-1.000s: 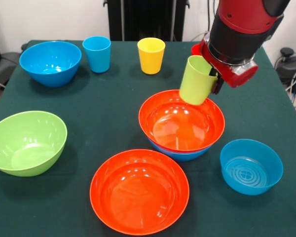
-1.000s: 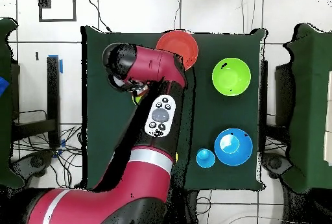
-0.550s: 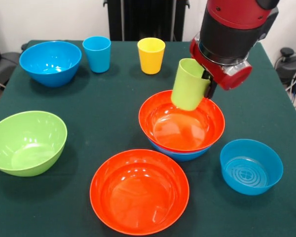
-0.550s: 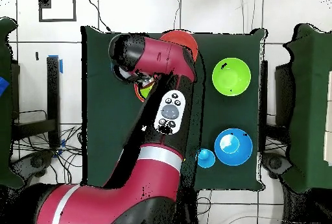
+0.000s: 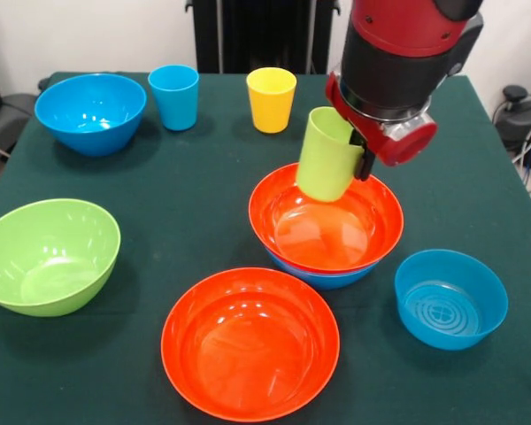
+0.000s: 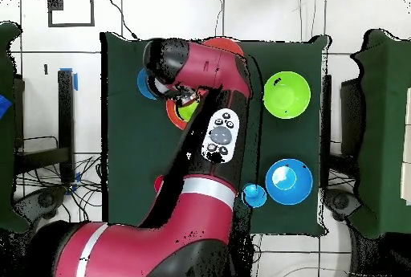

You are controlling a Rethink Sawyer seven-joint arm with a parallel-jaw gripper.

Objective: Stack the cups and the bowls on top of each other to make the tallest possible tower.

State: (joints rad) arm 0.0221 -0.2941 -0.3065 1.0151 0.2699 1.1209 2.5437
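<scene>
A lime green cup hangs tilted over the far rim of an orange bowl, which is nested in a blue bowl. My gripper is shut on the cup's rim, and the cup's base sits just above the bowl's inside. In the overhead view the green cup shows under the arm, over the orange bowl's rim. A second orange bowl sits near the front. On the left are a green bowl and a blue bowl. The blue cup and yellow cup stand at the back.
A small blue bowl sits right of the nested pair. The red arm covers much of the table's middle in the overhead view. A dark chair stands behind the table.
The arm has carried the green cup leftward in the front view, from beside the orange bowl's far right rim to over its inside.
</scene>
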